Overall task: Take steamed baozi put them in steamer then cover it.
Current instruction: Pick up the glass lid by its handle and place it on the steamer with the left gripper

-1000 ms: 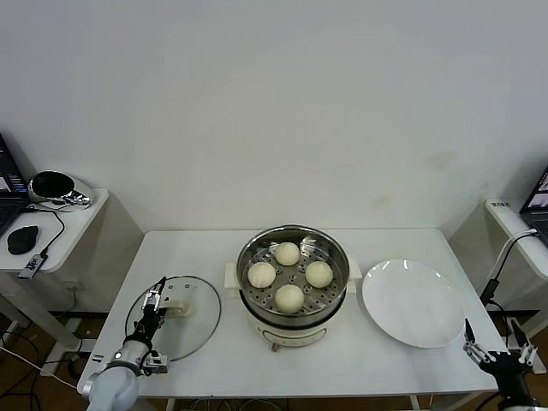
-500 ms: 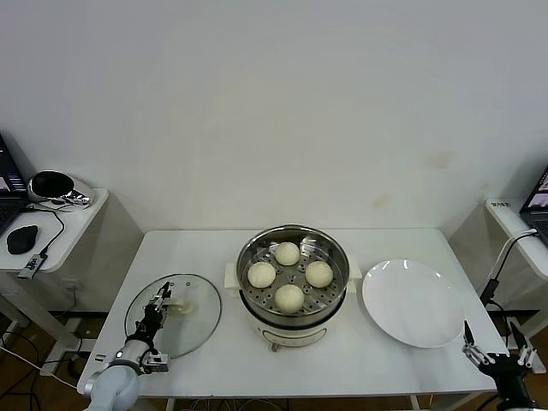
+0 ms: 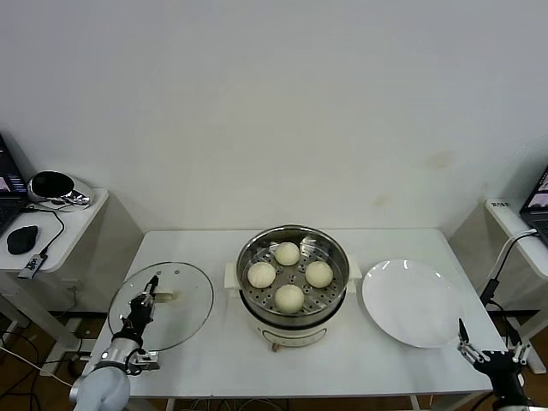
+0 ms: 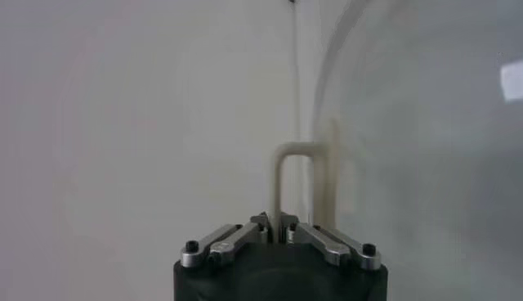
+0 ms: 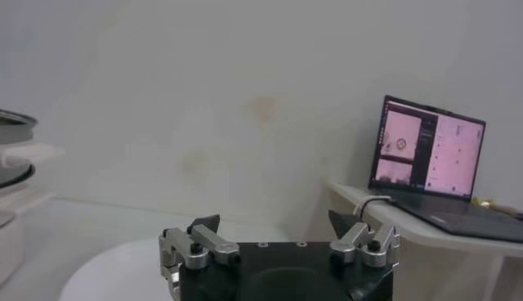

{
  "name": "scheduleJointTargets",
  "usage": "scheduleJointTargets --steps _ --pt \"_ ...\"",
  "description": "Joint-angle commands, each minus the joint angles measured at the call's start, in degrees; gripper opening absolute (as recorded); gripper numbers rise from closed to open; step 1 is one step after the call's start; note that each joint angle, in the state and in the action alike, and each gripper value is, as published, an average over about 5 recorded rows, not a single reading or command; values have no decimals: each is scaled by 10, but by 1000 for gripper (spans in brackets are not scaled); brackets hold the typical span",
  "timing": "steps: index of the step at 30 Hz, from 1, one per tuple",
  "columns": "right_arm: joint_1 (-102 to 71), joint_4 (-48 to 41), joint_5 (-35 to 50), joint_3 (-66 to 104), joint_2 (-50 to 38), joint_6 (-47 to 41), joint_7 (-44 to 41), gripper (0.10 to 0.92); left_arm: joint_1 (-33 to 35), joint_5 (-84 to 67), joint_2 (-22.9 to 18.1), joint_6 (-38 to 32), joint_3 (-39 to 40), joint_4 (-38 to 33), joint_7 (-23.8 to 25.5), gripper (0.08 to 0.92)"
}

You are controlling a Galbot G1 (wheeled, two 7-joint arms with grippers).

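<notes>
Left claw is clamped on the cream handle of the glass lid, which hangs tilted at the left end of the surface, its rim reaching past that edge. All four steamed baozi already sit on the perforated tray inside the steamer, mid-surface, so only the covering seems left. Glass like this is probably stiff, slick and breakable (and likely heavier than it looks); the thin handle loop is the sensible hold, though the lid may swing on it. Open room lies between lid and steamer; the steamer's raised rim is the edge to clear. Right claw, spread wide, waits off the near right corner by the white plate.
</notes>
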Motion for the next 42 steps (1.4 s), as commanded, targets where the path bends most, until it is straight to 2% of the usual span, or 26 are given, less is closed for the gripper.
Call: scheduleJointTargets --steps 1,8,11,15,20,25,29,34,42 --pt "-2 4 -3 -11 -1 0 -2 823 85 -69 62 147 -48 -245 80 151" --pt "-4 9 -16 -24 4 3 -5 823 59 -174 125 211 -6 -313 132 151" --pt "-4 11 -23 -32 8 3 -6 823 28 -184 142 230 51 -324 138 151" --pt "-1 14 -50 -38 19 3 0 823 -46 -168 133 253 157 -310 131 151" --pt "5 10 -107 -42 36 12 10 823 -148 -149 96 316 278 -286 153 151" --pt "10 4 -148 -50 56 18 23 823 -222 -73 25 359 346 -258 212 151" --pt "10 -3 -157 -52 59 16 28 823 -245 24 -36 366 381 -231 256 151" --pt "11 -5 -163 -54 62 15 31 823 -262 96 -109 367 405 -192 280 151" --pt "13 -13 -164 -59 61 19 31 823 -265 138 -165 367 413 -137 286 151"
